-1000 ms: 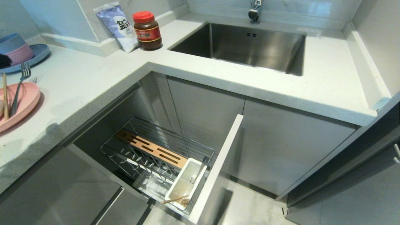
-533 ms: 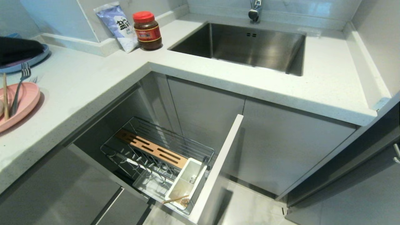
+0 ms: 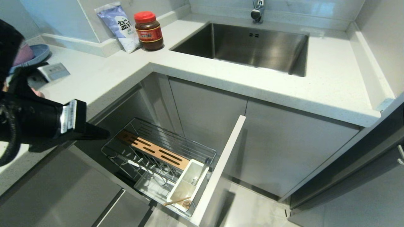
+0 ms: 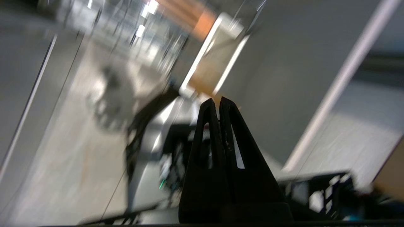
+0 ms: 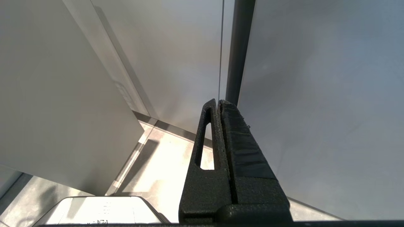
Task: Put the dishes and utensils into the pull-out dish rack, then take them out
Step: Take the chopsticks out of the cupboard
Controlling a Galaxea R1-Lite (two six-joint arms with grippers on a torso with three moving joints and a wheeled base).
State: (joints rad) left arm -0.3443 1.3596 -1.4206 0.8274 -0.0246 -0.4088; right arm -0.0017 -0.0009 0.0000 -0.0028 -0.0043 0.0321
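The pull-out dish rack [image 3: 139, 134] stands drawn out below the counter, with its wooden strip [image 3: 151, 150], white caddy [image 3: 202, 176] and light-grey front panel [image 3: 221, 167]. One light-wood chopstick [image 3: 176, 200] lies across the caddy's near end. My left arm reaches in from the left, and the left gripper [image 3: 106, 136] is shut and empty just above the rack's far left corner. The left wrist view is blurred, with the shut left gripper [image 4: 218, 101] pointing toward the caddy [image 4: 217, 37]. The arm hides the pink plate and the fork on the counter. My right gripper [image 5: 218, 101] is shut and empty beside cabinet doors.
A blue plate [image 3: 42, 50] holding a pink bowl [image 3: 22, 54] sits at the counter's far left. A red-lidded jar [image 3: 148, 31] and a bag [image 3: 120, 26] stand at the back corner. The steel sink [image 3: 300, 56] with its faucet [image 3: 258, 11] lies to the right.
My left arm has swung in from the left edge across the counter and down toward the rack, covering the pink plate, fork and chopstick. The rack has not moved.
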